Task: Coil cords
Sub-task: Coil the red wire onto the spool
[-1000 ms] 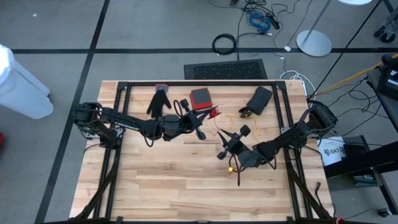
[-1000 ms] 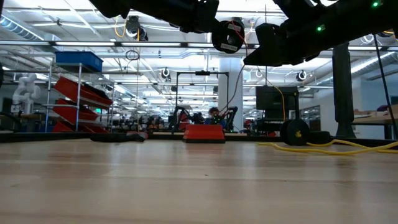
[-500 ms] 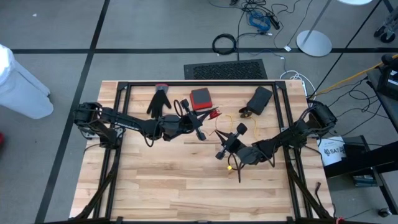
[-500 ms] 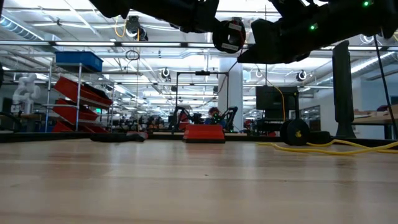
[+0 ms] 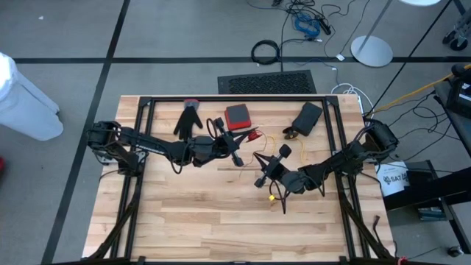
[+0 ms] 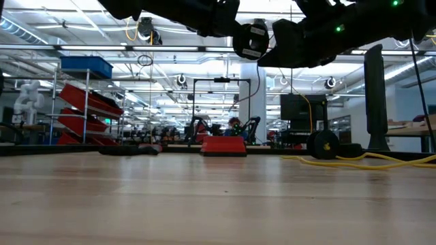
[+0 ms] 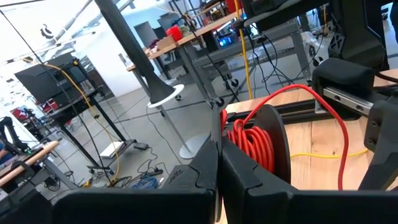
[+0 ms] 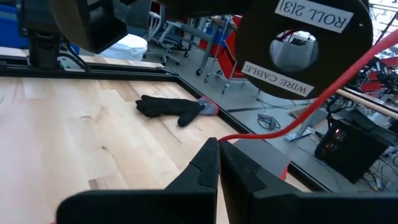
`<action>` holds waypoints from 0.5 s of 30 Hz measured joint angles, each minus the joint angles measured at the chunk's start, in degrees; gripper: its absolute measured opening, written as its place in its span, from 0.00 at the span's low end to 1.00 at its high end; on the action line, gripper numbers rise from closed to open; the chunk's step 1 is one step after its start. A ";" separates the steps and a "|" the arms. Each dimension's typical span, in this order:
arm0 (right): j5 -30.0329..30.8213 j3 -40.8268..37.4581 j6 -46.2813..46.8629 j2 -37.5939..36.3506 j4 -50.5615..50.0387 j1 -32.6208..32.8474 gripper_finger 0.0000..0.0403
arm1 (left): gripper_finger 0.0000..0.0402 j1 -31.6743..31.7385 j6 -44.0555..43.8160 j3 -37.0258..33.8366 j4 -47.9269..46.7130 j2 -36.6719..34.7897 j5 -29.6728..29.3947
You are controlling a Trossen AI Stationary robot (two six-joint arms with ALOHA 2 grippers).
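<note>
We see both arms meeting over the middle of the table (image 5: pixel 199 213), toward its far half. The left arm reaches in from the left side and the right arm from the right side.

The left gripper (image 7: pixel 219 149) has its fingers pressed narrow, almost together. The edge of a black reel (image 8: pixel 305 43) sits right at their tips. In the low view this reel hangs in the air under the arms, clear of the wood, so we take it that the left gripper is holding it by the rim. A coil of red wire (image 7: pixel 249 143) is wound on the reel, and one loose loop of it swings out past the reel.

The right gripper (image 8: pixel 219 144) is just beside the reel, a little nearer to the front edge of the table. Its fingers are also narrow, and the red wire runs down from the reel straight to their tips. It looks pinched there, though the contact itself is hard to see.

The yellow cord (image 6: pixel 361 162) lies loose on the table, on the right part, near the back. A black glove (image 8: pixel 169 108) lies flat near the far edge, and a red box (image 5: pixel 237 115) stands beside it, to the right.
</note>
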 joint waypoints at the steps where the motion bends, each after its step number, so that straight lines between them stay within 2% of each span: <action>1: 0.04 0.00 -0.02 0.00 0.00 0.00 0.00 | 0.02 -0.01 0.00 0.00 -0.05 0.00 0.00; 15: 0.19 0.00 -8.37 0.00 7.35 0.09 0.00 | 0.02 0.01 -0.02 0.00 -0.51 0.00 0.00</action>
